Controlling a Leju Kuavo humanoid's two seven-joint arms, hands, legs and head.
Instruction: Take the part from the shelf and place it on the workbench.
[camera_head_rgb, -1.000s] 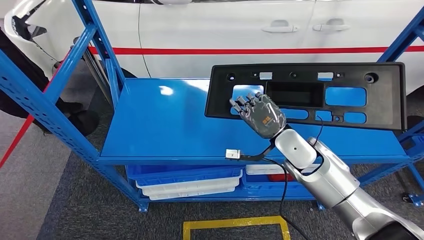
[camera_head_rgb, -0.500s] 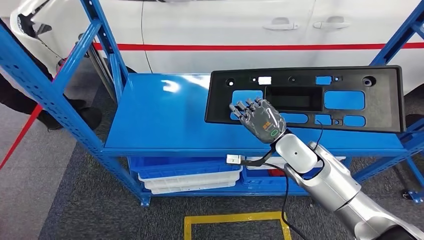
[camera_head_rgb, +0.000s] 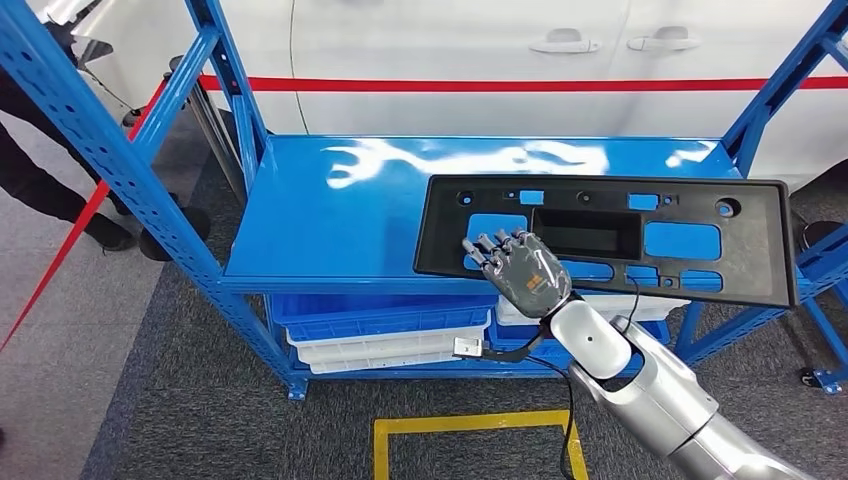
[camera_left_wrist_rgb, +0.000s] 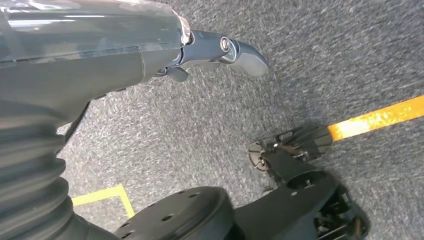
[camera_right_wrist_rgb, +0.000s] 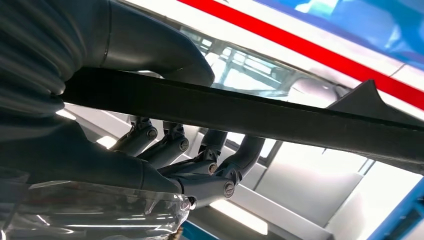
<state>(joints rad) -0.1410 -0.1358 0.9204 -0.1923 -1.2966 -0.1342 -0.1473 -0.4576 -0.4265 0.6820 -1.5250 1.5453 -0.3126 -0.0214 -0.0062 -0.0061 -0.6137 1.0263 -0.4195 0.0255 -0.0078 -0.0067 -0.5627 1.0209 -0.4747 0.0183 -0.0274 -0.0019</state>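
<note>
The part (camera_head_rgb: 590, 232) is a long black plastic panel with several cutouts. My right hand (camera_head_rgb: 525, 275) grips it near its left end, fingers over the top face and thumb under it. The panel hangs level above the front edge of the blue shelf (camera_head_rgb: 330, 230), its near edge out past that edge. In the right wrist view the panel's edge (camera_right_wrist_rgb: 280, 117) runs between the thumb and the curled fingers (camera_right_wrist_rgb: 200, 160). My left hand (camera_left_wrist_rgb: 100, 55) hangs over the grey carpet with nothing in it.
A white car (camera_head_rgb: 450, 40) with a red barrier belt in front of it stands behind the shelf. Blue uprights (camera_head_rgb: 110, 160) frame both sides. White trays (camera_head_rgb: 380, 350) lie on the lower level. Yellow floor tape (camera_head_rgb: 470, 425) marks the carpet in front. A person's legs (camera_head_rgb: 40, 170) are at far left.
The whole view has shifted, so the camera moved. Relative to the shelf, the panel in my right hand came toward me, from over the shelf top to past its front edge.
</note>
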